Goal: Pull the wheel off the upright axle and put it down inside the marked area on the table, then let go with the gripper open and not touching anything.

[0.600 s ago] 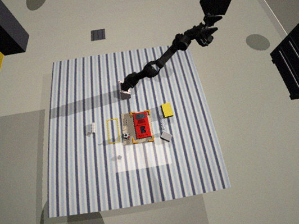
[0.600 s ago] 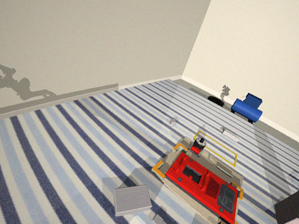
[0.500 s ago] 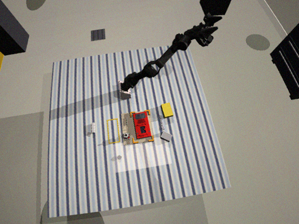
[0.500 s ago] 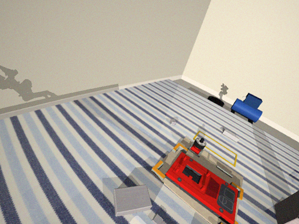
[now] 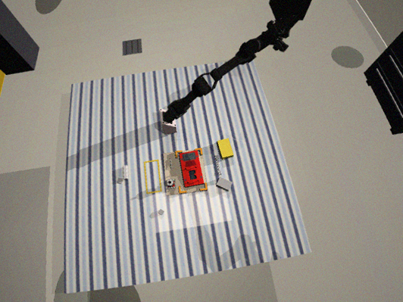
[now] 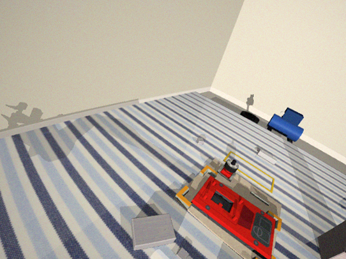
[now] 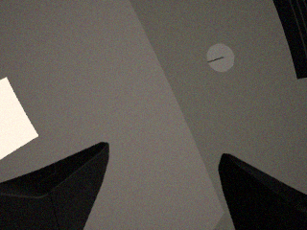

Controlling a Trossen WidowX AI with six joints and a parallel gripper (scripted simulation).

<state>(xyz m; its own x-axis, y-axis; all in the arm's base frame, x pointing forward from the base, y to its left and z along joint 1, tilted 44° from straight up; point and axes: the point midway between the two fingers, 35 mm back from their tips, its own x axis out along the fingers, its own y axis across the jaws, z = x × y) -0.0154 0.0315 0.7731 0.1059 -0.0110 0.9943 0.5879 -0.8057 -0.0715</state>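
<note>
While the wheel (image 5: 170,182) (image 6: 231,166) sits on its upright axle, between the yellow outline (image 5: 146,177) (image 6: 273,185) and the red panel (image 5: 196,178) (image 6: 245,229), the gripper (image 5: 277,36) (image 7: 165,156) has its fingers apart, holding nothing. From above, it appears past the worktop's (image 5: 263,214) (image 6: 68,189) upper-right corner.

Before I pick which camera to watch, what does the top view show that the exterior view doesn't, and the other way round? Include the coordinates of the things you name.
Only top: the arm's open gripper (image 5: 278,38) (image 7: 165,156) and a yellow block (image 5: 226,148).
Only exterior: a blue cylindrical object (image 6: 285,126) near the wall.
Both: the wheel (image 5: 170,182) (image 6: 231,165) on its axle, and the yellow outlined area (image 5: 145,175) (image 6: 273,185).
</note>
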